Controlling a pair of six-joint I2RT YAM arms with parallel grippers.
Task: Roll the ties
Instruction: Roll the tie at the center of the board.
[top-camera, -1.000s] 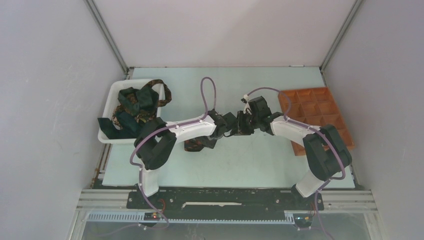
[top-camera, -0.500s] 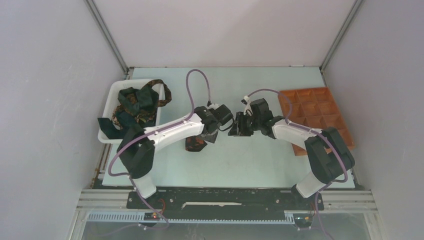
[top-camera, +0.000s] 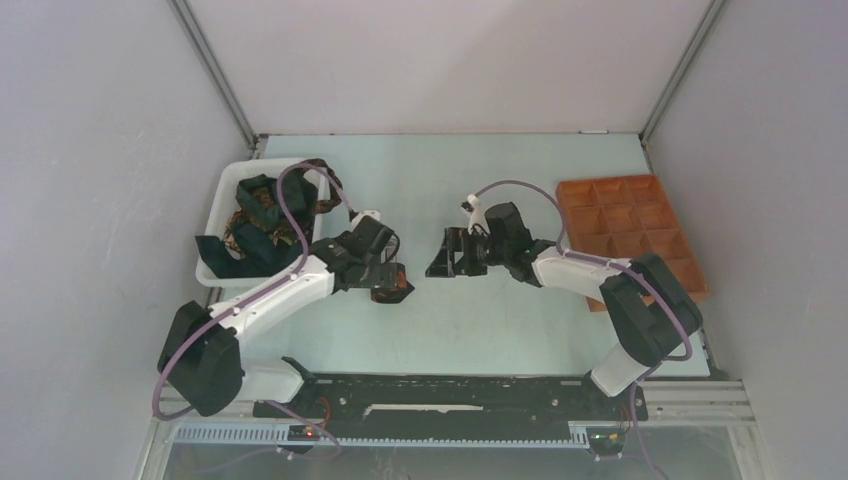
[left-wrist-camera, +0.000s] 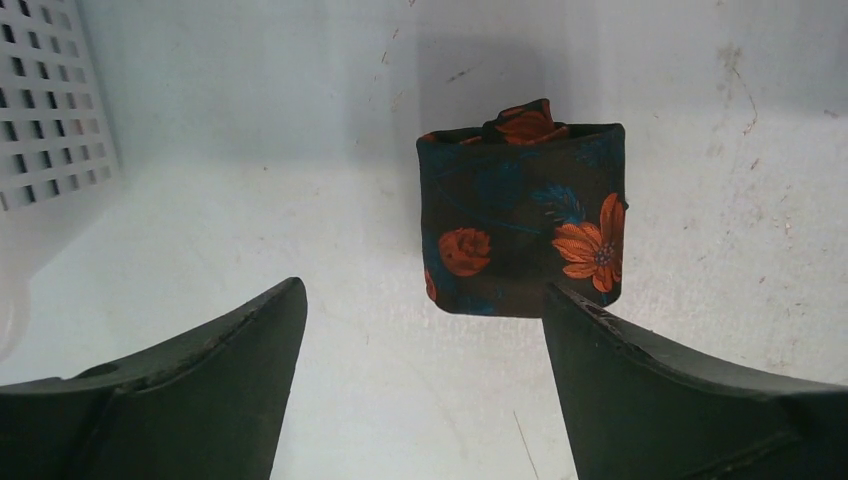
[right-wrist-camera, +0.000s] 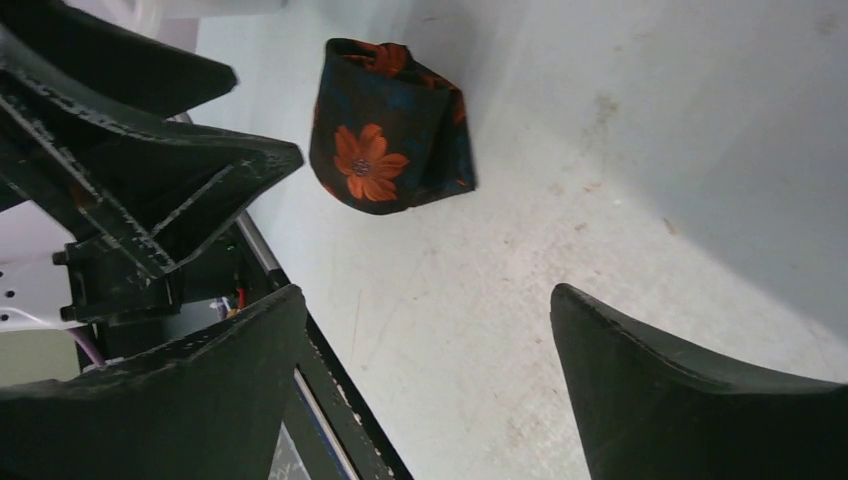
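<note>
Black-orange floral rolled tie (left-wrist-camera: 520, 210) sits unheld on worktop (left-wrist-camera: 250, 200); left hand (left-wrist-camera: 422, 290) and right hand (right-wrist-camera: 425, 295) gape wide, empty. Roll could spring loose.

A pale green table (top-camera: 520, 170) stands in a booth closed in by a plain white back wall (top-camera: 440, 60), left wall (top-camera: 90, 200) and right wall (top-camera: 770, 150), with slanting metal struts (top-camera: 212, 70) at the rear corners. Seen close, its surface bears faint scuffs and specks under soft, even light. A black plate (top-camera: 450, 395) and a slotted grey strip (top-camera: 440, 437) run along the near edge.
</note>
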